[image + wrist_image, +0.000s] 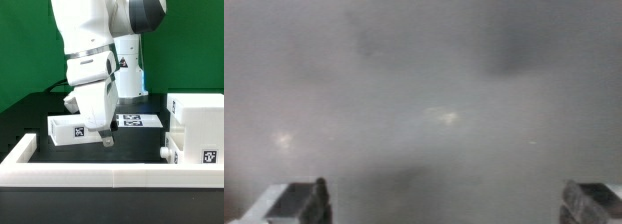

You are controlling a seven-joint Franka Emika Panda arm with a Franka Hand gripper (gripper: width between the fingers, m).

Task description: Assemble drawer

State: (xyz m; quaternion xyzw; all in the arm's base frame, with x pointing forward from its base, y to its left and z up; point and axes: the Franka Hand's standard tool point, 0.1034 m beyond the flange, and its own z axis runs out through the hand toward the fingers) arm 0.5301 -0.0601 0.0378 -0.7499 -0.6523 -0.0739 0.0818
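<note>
Black table [140, 146], small tray [68, 129] just beside end effector [103, 139], spread wide, holding nothing

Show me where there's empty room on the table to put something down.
Bare black table lies between the tray by the gripper, the marker board, the housing and the border wall. It is crowded beside the housing, where a small white part sits close.

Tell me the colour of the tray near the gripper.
The tray is white with a black-and-white tag; best in exterior view.
</note>
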